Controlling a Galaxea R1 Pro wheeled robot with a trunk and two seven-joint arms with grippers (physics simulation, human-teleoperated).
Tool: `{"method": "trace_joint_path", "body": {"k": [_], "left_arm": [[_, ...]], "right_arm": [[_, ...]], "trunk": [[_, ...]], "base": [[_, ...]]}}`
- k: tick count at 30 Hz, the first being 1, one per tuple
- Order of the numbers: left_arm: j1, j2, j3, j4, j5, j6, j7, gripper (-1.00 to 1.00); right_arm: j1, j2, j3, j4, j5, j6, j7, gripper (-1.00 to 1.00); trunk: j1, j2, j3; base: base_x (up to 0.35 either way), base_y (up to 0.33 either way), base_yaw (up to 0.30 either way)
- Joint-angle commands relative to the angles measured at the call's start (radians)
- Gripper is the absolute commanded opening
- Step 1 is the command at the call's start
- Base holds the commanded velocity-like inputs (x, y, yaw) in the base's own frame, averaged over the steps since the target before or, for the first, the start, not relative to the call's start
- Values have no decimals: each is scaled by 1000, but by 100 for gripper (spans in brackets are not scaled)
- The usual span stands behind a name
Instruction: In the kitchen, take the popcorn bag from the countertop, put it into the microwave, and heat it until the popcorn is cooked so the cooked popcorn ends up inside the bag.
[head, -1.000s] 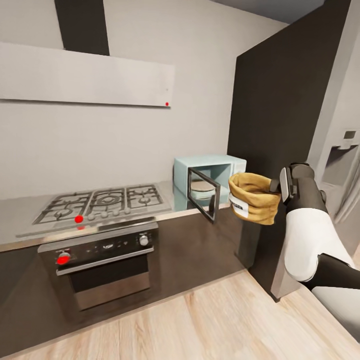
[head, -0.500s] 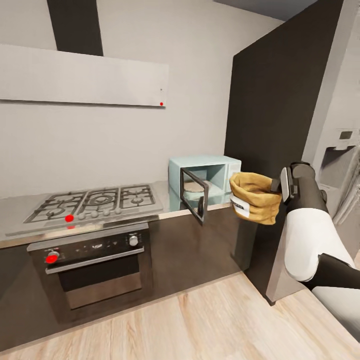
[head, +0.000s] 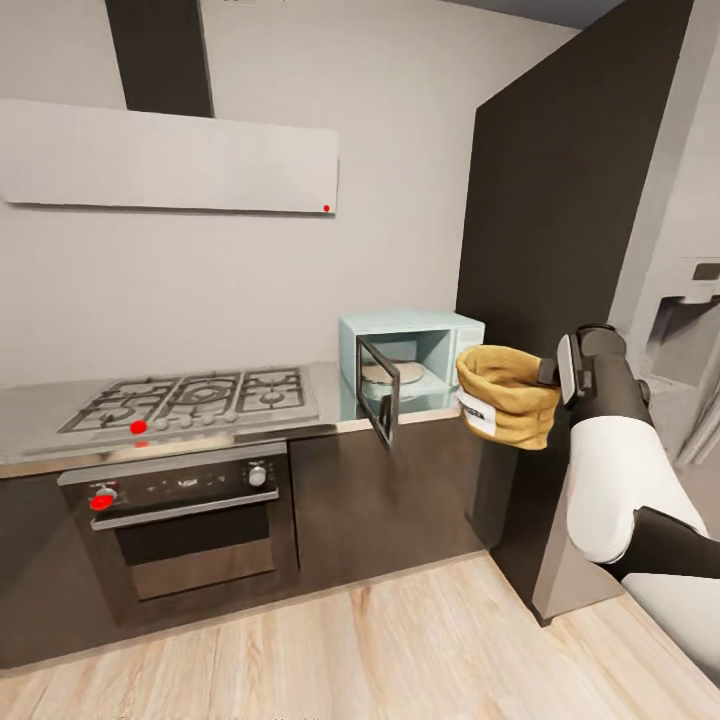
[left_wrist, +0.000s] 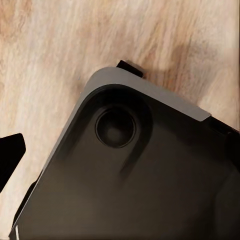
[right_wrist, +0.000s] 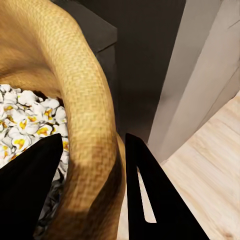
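Observation:
My right gripper (head: 548, 374) is shut on the rim of the popcorn bag (head: 505, 396), a tan-orange bag held upright in the air. In the right wrist view one finger (right_wrist: 30, 185) is inside the popcorn bag (right_wrist: 90, 120) and the other outside, and white popped kernels (right_wrist: 25, 117) fill it. The bag hangs just right of the mint-blue microwave (head: 440, 335), in front of the countertop's (head: 328, 392) right end. The microwave's dark glass door (head: 378, 404) stands swung open toward me, with a turntable plate inside. One tip of my left gripper (left_wrist: 10, 156) shows at the picture's edge, above my dark base.
A steel gas hob (head: 190, 398) sits on the worktop left of the microwave, over a built-in oven (head: 185, 520). A tall dark panel (head: 570, 230) rises right behind the bag. A pale fridge (head: 690, 310) stands at the far right. Wood floor (head: 400, 650) lies in front.
The whole head view has shifted, so the camera moved; the microwave door now shows more edge-on. The bag stays held in my right gripper in the same spot.

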Motion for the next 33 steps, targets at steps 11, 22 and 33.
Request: {"method": "trace_joint_path", "body": {"k": [11,22,33], "left_arm": [[0,-1,7,-2,-5,-1,3,100],[0,-1,7,-2,-4,-1,3,100],[0,-1,7,-2,-4,-1,3,100]], "right_arm": [[0,50,-4,3,-15,3,-139,-100],[0,134,-110,2,-17,3,-237,-100],[0,134,-113,-3,-17,3,-236,-100]], "trunk": [[0,-1,-1],[0,-1,-1],[0,-1,-1]], "base": [[0,-291,270],[0,-291,270],[0,-291,270]]}}
